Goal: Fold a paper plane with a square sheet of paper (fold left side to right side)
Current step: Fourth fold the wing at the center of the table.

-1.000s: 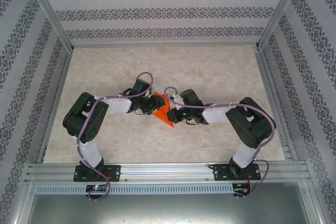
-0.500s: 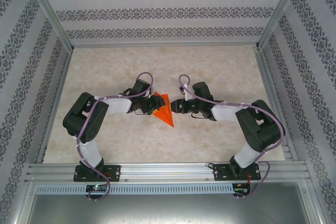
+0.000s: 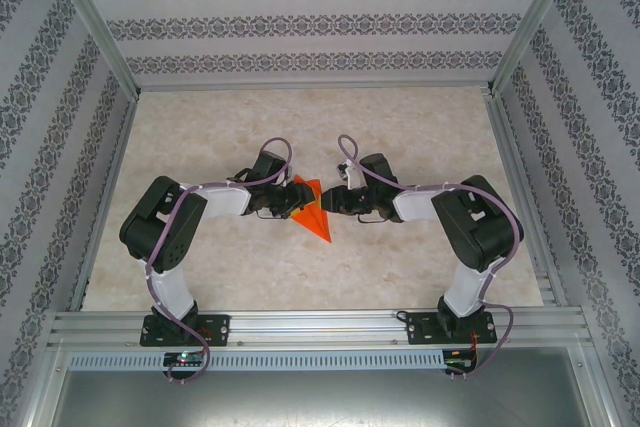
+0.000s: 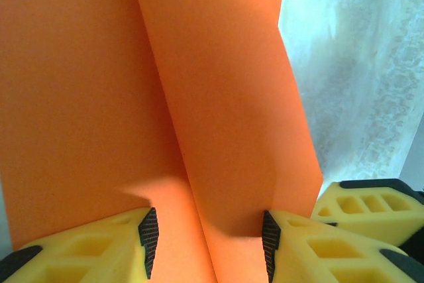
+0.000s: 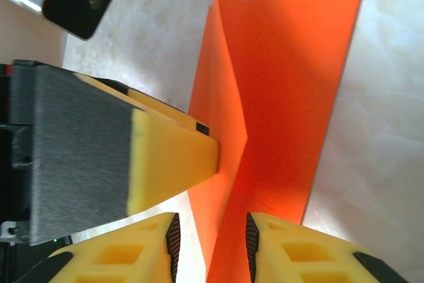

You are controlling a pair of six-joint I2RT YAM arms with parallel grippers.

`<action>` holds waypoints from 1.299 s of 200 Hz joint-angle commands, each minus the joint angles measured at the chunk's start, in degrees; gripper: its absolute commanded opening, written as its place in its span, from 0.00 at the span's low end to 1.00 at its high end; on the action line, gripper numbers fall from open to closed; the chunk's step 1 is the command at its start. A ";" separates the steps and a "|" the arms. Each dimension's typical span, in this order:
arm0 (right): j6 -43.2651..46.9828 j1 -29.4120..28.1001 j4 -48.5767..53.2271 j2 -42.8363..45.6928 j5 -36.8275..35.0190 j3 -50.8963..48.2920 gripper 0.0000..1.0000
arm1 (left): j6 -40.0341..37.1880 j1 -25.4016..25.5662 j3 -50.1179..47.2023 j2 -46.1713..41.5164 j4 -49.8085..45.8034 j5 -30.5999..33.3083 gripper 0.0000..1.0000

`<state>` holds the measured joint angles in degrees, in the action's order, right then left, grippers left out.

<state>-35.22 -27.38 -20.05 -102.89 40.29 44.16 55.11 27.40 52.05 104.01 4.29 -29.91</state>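
Observation:
The square sheet of paper (image 3: 313,213) is a bright orange creased wedge on the marble table, its point toward the near right. My left gripper (image 3: 287,204) rests on the sheet's left side. In the left wrist view it (image 4: 207,233) stands open, with a raised fold of the paper (image 4: 218,117) spanning the gap between its pads. My right gripper (image 3: 330,203) is at the sheet's right edge. Its jaws (image 5: 213,236) are open around the upright crease (image 5: 265,117), and a left finger (image 5: 172,157) presses the paper's far side.
Aluminium frame rails (image 3: 300,325) run along the near edge, with patterned walls on three sides. Both arms' purple cables (image 3: 345,152) loop above the wrists. Bare marble table (image 3: 420,127) lies behind and to both sides of the paper.
The right gripper let go of the paper, drew back to the right, then came in again at its right edge with jaws open. The left gripper has stayed put.

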 commanded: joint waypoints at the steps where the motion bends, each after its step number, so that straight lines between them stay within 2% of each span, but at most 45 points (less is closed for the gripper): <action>1: -1.51 0.04 -1.79 -1.37 1.99 1.32 0.30 | -0.80 1.08 -0.01 0.17 -1.47 0.98 0.49; 73: -1.03 0.00 -0.87 -3.88 1.65 2.23 0.00 | -0.97 1.08 0.11 0.14 -1.74 0.91 0.49; 141: 2.36 -0.05 4.29 -3.90 -2.45 3.21 0.00 | -1.06 1.17 0.07 -0.14 -1.91 0.85 0.49; 260: 4.79 -0.40 8.38 -5.39 -4.13 4.46 0.00 | -1.24 1.21 0.58 -0.01 -2.37 0.82 0.49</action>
<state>-32.56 -27.42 -13.67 -106.96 37.28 47.22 55.11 27.44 52.05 104.01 4.27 -29.80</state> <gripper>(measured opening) 0.037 0.493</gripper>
